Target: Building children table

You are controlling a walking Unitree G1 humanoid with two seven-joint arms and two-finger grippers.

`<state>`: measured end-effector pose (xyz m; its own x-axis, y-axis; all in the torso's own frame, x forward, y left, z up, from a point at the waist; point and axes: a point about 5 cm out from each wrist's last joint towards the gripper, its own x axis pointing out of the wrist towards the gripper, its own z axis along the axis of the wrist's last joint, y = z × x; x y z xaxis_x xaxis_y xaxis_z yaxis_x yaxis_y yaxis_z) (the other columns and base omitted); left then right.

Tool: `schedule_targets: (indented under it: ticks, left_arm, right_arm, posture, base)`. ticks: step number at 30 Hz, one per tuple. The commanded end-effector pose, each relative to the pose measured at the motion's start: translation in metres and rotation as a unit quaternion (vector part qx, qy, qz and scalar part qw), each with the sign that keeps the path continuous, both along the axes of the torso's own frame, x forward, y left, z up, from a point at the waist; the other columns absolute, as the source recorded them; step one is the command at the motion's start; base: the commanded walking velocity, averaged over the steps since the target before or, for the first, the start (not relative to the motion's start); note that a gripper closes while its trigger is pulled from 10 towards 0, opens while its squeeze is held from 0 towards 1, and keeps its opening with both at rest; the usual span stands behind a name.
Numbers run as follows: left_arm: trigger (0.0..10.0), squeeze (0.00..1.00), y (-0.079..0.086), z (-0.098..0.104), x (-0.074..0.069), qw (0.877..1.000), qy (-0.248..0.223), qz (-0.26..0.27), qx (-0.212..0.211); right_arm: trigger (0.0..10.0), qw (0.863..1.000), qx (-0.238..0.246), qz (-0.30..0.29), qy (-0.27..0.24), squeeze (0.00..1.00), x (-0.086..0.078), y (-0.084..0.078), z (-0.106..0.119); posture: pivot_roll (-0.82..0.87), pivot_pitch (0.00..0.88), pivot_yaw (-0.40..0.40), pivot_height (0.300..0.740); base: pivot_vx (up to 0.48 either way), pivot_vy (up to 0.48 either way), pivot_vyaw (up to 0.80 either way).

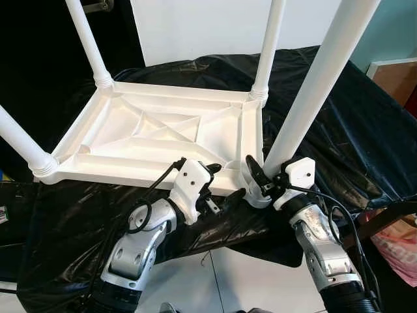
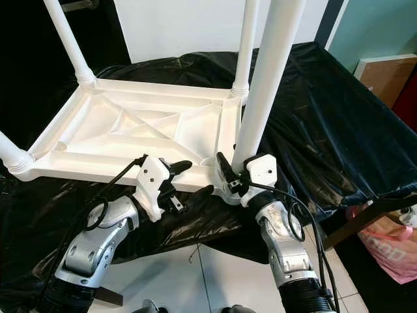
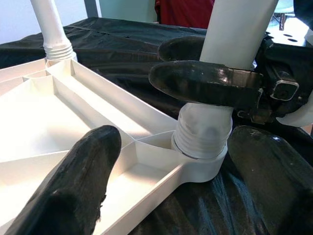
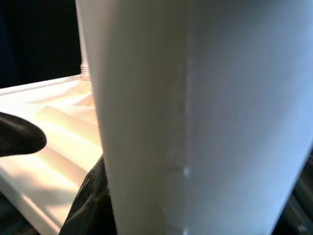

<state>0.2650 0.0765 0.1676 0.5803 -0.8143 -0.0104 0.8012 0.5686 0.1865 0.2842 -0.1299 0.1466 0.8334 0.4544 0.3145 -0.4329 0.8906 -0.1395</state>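
The right pincer (image 1: 258,177) is pinching the near-right leg (image 1: 313,91) just above its ribbed base, one finger (image 3: 205,84) wrapped across the front of the tube and the other behind it. To do this step well, I judge the grip should stay low, close to the socket (image 3: 198,161), so the leg turns about its own axis rather than levering sideways — the ribbed collar (image 3: 203,137) looks partly seated, and a tilted leg would likely bind in the thread. Short twists with a re-grip between them seem safer than one long swing of the wrist.

The left pincer (image 1: 225,181) is spread, its fingers apart and holding nothing; it sits just beside the same corner, one finger over the ribbed underside of the children table (image 1: 156,134) and the other off the edge above the black cloth (image 1: 339,137). It could press on the frame's rim to stop the piece sliding.

The table lies upside down on the cloth-covered tabletop, directly ahead of both pincers, its near edge close to them. Three other legs — far-left (image 1: 88,42), far-right (image 1: 270,45) and near-left (image 1: 23,147) — stand upright in their corners.
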Motion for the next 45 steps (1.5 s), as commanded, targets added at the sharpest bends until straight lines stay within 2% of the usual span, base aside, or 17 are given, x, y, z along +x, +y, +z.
schedule_targets:
  ticks: [1,2,7,13,18,20,27,30,31,32,33,34,35,40,41,44,45]
  left_arm:
    - [10.0,0.0,0.0,0.003,0.002,1.0,-0.002,0.018,-0.004]
    - [10.0,0.0,0.0,0.003,0.002,1.0,-0.002,0.019,-0.004]
    - [10.0,0.0,0.001,0.004,0.002,1.0,-0.003,0.02,-0.004]
    - [10.0,0.0,0.0,0.005,0.003,1.0,-0.005,0.018,-0.004]
    - [10.0,0.0,0.001,0.006,0.004,1.0,-0.005,0.018,-0.006]
    - [10.0,0.0,0.0,0.006,0.004,1.0,-0.005,0.018,-0.007]
    - [10.0,0.0,0.0,0.008,0.005,1.0,-0.007,0.018,-0.01]
    - [10.0,0.0,0.0,0.009,0.006,1.0,-0.003,0.02,-0.018]
    - [10.0,0.0,0.001,0.01,0.006,0.999,0.007,0.02,-0.028]
    - [10.0,0.11,0.001,0.011,0.007,0.999,0.013,0.019,-0.037]
    - [10.0,0.84,0.002,0.012,0.007,0.999,0.018,0.019,-0.047]
    - [10.0,0.84,0.002,0.012,0.007,0.999,0.018,0.019,-0.047]
    - [10.0,1.0,0.002,0.013,0.008,0.998,0.023,0.017,-0.056]
    - [10.0,1.0,0.002,0.02,0.01,0.997,0.02,0.011,-0.067]
    - [10.0,0.04,0.001,0.025,0.011,0.997,0.014,0.004,-0.073]
    - [10.0,0.0,-0.001,0.03,0.013,0.997,0.008,-0.003,-0.078]
    - [10.0,0.0,-0.004,0.037,0.014,0.996,0.003,-0.017,-0.09]
  right_arm:
    - [10.0,0.999,-0.022,0.012,0.03,0.0,-0.003,0.0,-0.015]
    - [10.0,0.999,-0.036,0.021,0.025,0.0,-0.004,0.0,-0.016]
    - [10.0,0.999,-0.041,0.03,0.014,0.0,-0.003,-0.003,-0.017]
    - [10.0,0.999,0.007,0.024,0.047,0.0,0.002,-0.008,-0.021]
    - [10.0,0.993,0.035,0.015,0.11,0.0,0.009,-0.011,-0.028]
    - [10.0,0.991,0.016,0.014,0.134,0.0,0.013,-0.008,-0.028]
    - [10.0,0.992,-0.005,0.029,0.123,0.0,0.015,-0.002,-0.017]
    - [10.0,0.994,0.01,0.035,0.102,0.0,0.015,-0.003,-0.006]
    - [10.0,0.995,0.035,0.042,0.089,0.0,0.016,-0.006,0.003]
    - [10.0,0.994,0.057,0.05,0.078,0.0,0.015,-0.008,0.011]
    - [10.0,0.993,0.073,0.056,0.075,0.0,0.015,-0.01,0.017]
    - [10.0,0.993,0.073,0.056,0.075,0.0,0.015,-0.01,0.017]
    - [10.0,0.991,0.092,0.061,0.076,0.0,0.016,-0.013,0.024]
    - [10.0,0.989,0.098,0.081,0.082,0.0,0.019,-0.02,0.037]
    - [10.0,0.989,0.082,0.091,0.08,0.0,0.02,-0.021,0.039]
    - [10.0,0.989,0.07,0.103,0.082,0.0,0.02,-0.021,0.041]
    - [10.0,0.988,0.049,0.119,0.086,0.0,0.02,-0.021,0.042]
  posture:
    - [-0.01,0.111,-0.007,0.74]
    - [-0.01,0.111,-0.007,0.74]
    - [-0.01,0.112,0.0,0.74]
    - [-0.01,0.111,0.001,0.74]
    - [-0.01,0.112,0.002,0.74]
    - [-0.01,0.11,0.003,0.74]
    - [-0.01,0.108,0.0,0.74]
    - [-0.01,0.109,-0.001,0.74]
    - [-0.01,0.109,-0.004,0.74]
    - [-0.01,0.109,-0.007,0.74]
    - [-0.01,0.109,-0.007,0.74]
    - [-0.01,0.109,-0.007,0.74]
    - [-0.01,0.109,-0.008,0.74]
    - [-0.01,0.106,-0.012,0.74]
    - [-0.01,0.104,-0.015,0.74]
    - [-0.01,0.103,-0.016,0.74]
    - [-0.01,0.1,-0.021,0.74]
  base:
    - [0.0,0.0,0.0]
    - [0.0,0.0,0.0]
    - [0.0,0.0,0.0]
    - [0.0,0.0,0.0]
    - [0.0,0.0,0.0]
    - [0.0,0.0,0.0]
    - [0.0,0.0,0.0]
    - [0.0,0.0,0.0]
    - [0.0,0.0,0.0]
    - [0.0,0.0,0.0]
    - [0.0,0.0,0.0]
    - [0.0,0.0,0.0]
    - [0.0,0.0,0.0]
    - [0.0,0.0,0.0]
    - [0.0,0.0,0.0]
    - [0.0,0.0,0.0]
    - [0.0,0.0,0.0]
